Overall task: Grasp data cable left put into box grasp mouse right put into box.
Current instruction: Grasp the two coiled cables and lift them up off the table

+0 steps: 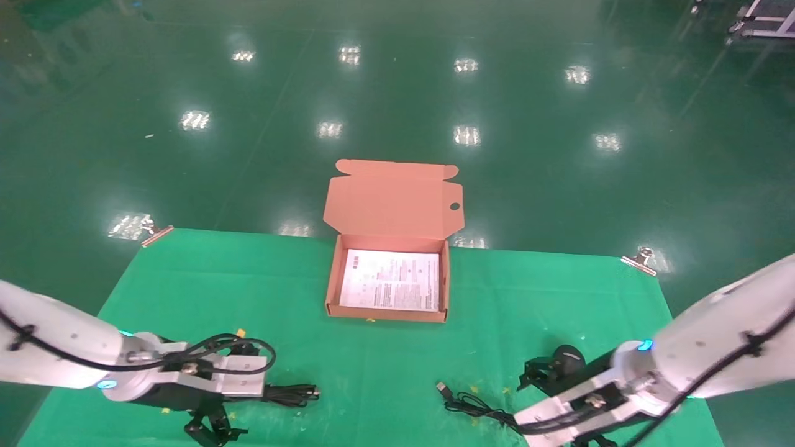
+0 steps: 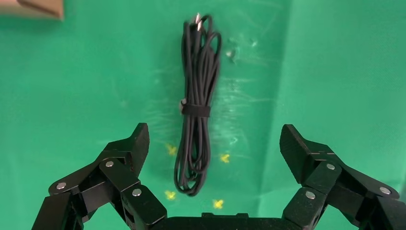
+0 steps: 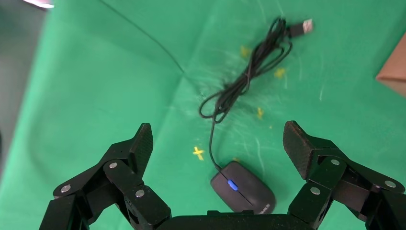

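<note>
The salmon-pink box (image 1: 335, 273) stands open mid-table, lid up, a white printed sheet inside. The data cable (image 1: 292, 393), a black looped bundle, lies front left; in the left wrist view (image 2: 196, 96) its near loop lies between my open fingers. My left gripper (image 1: 227, 406) (image 2: 215, 143) hovers over that end, empty. The mouse (image 3: 244, 191), dark grey with a blue scroll wheel, lies near the palm of my open right gripper (image 3: 218, 143) (image 1: 546, 397); it shows beside my right wrist in the head view. Its cord (image 1: 472, 406) (image 3: 249, 72) ends in a USB plug (image 1: 442, 387).
The green cloth table is clipped at its far corners by binder clips (image 1: 155, 234) (image 1: 640, 259). Small yellow marks dot the cloth around the cable and the mouse. A box corner shows in the left wrist view (image 2: 33, 8) and in the right wrist view (image 3: 395, 72).
</note>
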Robot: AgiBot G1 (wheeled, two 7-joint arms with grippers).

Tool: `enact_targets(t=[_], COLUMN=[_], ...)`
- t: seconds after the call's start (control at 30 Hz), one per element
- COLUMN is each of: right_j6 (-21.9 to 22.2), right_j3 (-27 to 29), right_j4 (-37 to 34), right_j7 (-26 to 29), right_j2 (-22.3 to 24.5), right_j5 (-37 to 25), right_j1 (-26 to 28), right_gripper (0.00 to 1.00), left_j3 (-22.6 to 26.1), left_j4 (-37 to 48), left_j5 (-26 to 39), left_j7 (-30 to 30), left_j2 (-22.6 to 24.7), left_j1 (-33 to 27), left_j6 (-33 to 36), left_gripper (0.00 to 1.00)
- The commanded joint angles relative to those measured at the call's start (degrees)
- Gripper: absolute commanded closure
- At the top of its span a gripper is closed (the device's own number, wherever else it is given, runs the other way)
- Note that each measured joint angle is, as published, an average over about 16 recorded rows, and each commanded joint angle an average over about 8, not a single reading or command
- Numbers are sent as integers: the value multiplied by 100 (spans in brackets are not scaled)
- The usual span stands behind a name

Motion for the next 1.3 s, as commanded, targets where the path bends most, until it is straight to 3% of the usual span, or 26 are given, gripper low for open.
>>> enact_targets(t=[0.03,0.43,0.87,0.93,1.13,1.2,1.3], right_j6=[189,957,1471,1526,1651,1671,1680], right_j3=[-63,-102,-197,-226,-278,-281,-281], right_j4=[-182,-1762,-3198,-3343,-3617,-3653,-3661], right_j7=[47,-199,-651,-679,-721,-728,-731], right_j2=[-166,-1054,-1794,-1861,-1982,-1993,-1993], right_j5=[-216,-361,-558,-620,-730,-738,-741], right_j1=[-62,-225,-137,-121,-109,-110,-110], right_gripper=[0,0,0,0,75,100,100], left_j3=[78,55,64,54,41,41,39], left_j4=[268,2069,3211,3354,3665,3704,3717], left_j5=[231,309,297,285,281,281,278], left_j7=[-99,270,843,891,980,993,994], left_j2=[168,900,1265,1285,1345,1357,1361], left_j1=[7,-196,-439,-465,-527,-537,-544], left_j6=[-142,-833,-1106,-1141,-1217,-1226,-1231], left_gripper=[0,0,1,22,97,100,100])
